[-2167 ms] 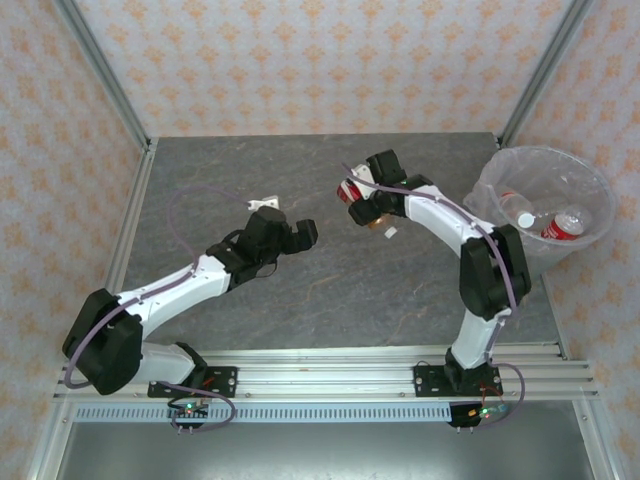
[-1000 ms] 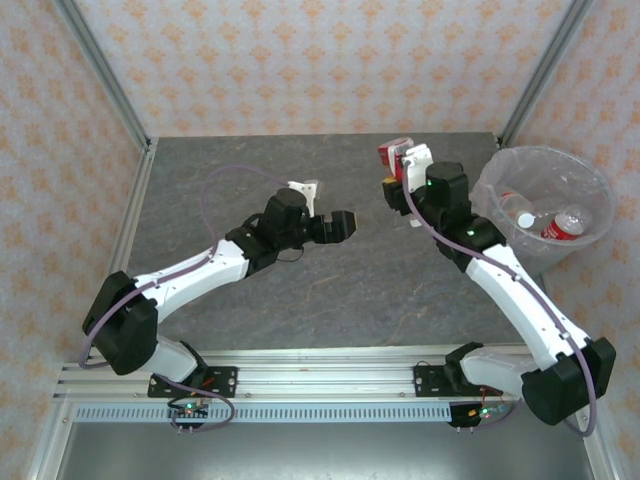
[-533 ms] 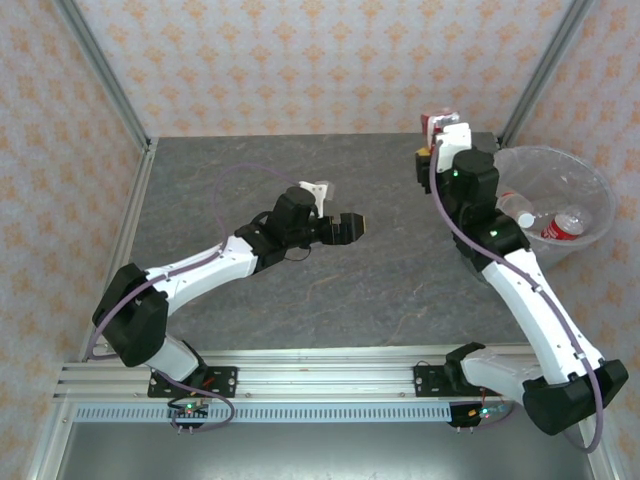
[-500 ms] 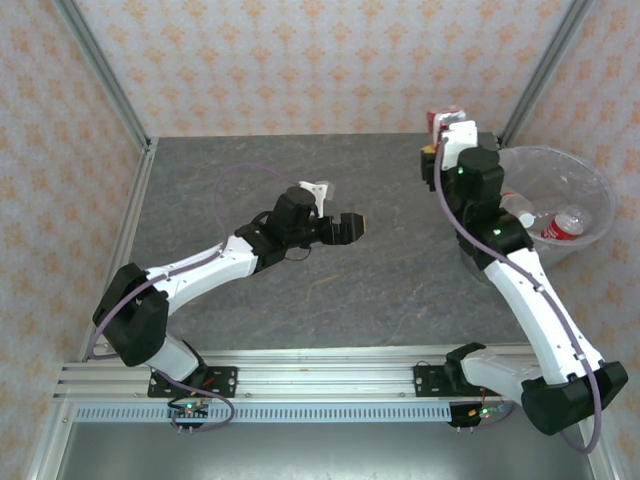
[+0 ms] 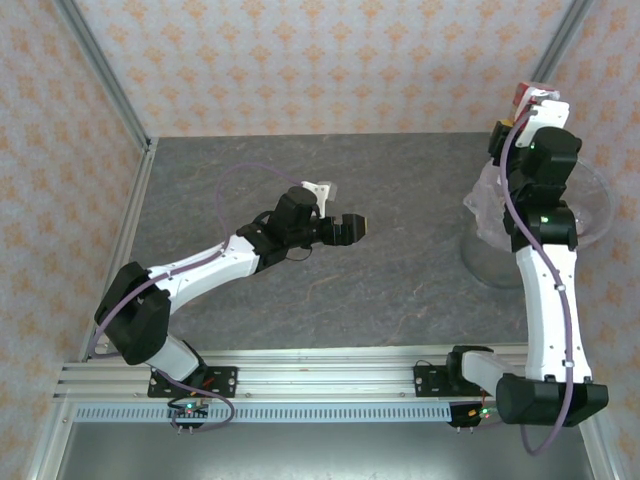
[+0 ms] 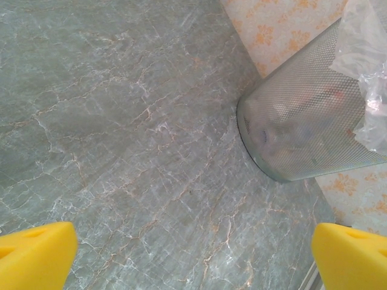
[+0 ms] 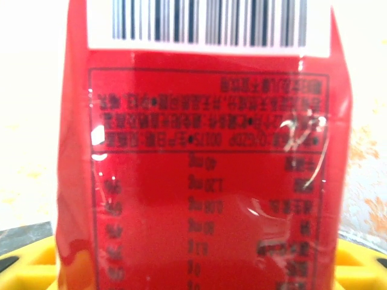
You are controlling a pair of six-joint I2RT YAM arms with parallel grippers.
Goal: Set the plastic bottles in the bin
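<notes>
My right gripper [image 5: 528, 100] is raised high at the far right, shut on a red-labelled plastic bottle [image 5: 520, 95]. It stands over the back rim of the bin [image 5: 487, 240], a pale mesh wastebasket with a clear liner. The right forearm hides most of the bin's opening. In the right wrist view the bottle's red label and barcode [image 7: 205, 181] sit between my yellow fingers [image 7: 24, 266]. My left gripper [image 5: 352, 228] hovers over mid-table, open with nothing in it. Its view shows the bin [image 6: 308, 133] ahead, with blurred shapes behind the mesh.
The grey marbled tabletop [image 5: 400, 280] stretches between the arms. Patterned walls and slanted metal posts [image 5: 100, 70] close the back and sides. An aluminium rail [image 5: 320, 380] runs along the near edge. The bin stands close to the right wall [image 6: 278, 30].
My right arm has swung right and upward, carrying the red-labelled bottle from the back of the table to above the bin. The left arm has moved right and slightly upward.
</notes>
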